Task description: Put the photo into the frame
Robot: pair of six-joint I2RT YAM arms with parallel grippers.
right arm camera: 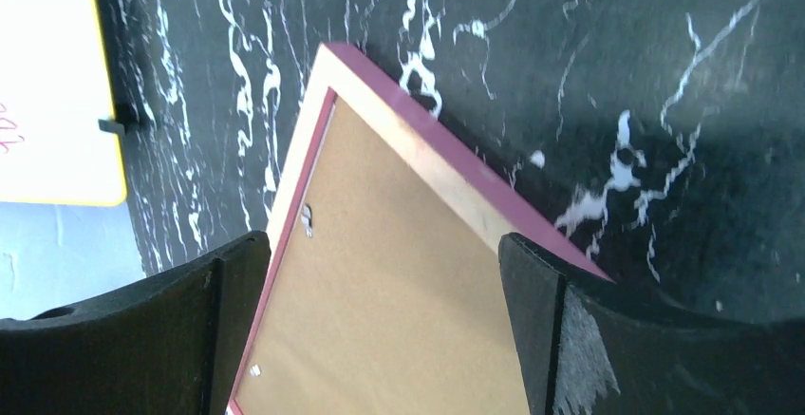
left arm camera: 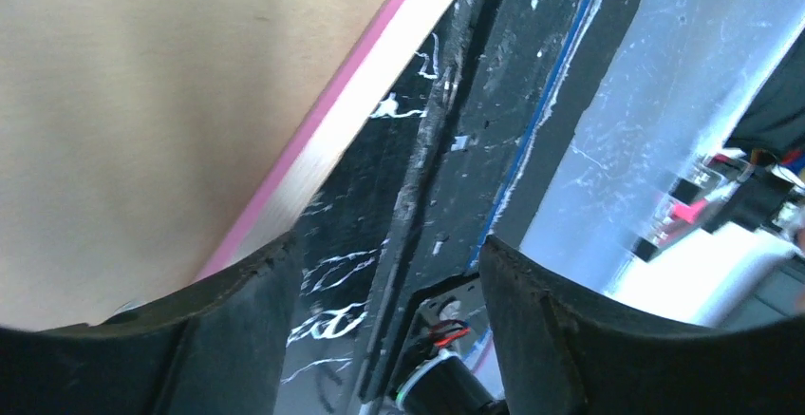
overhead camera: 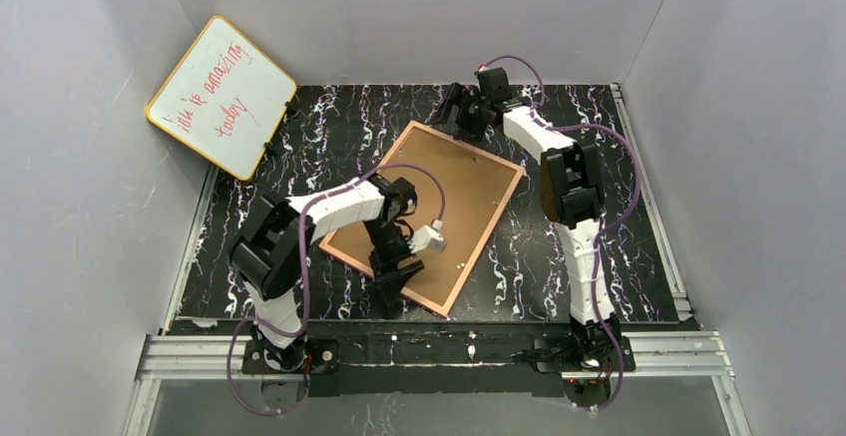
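Open table [overhead camera: 519, 276] near right of the frame [right arm camera: 422, 149]
Whiteboard [overhead camera: 221, 97] fills the far left corner; left arm [overhead camera: 339, 207] overhangs the frame's near left, right arm [overhead camera: 571, 182] flanks its right.

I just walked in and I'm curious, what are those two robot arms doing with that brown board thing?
They are working on a picture frame that lies face down on the black table, with its brown backing board facing up. The left fingers are open by the frame's near edge, and the right fingers are open above its far corner. Neither is holding anything, and no photo shows right now.
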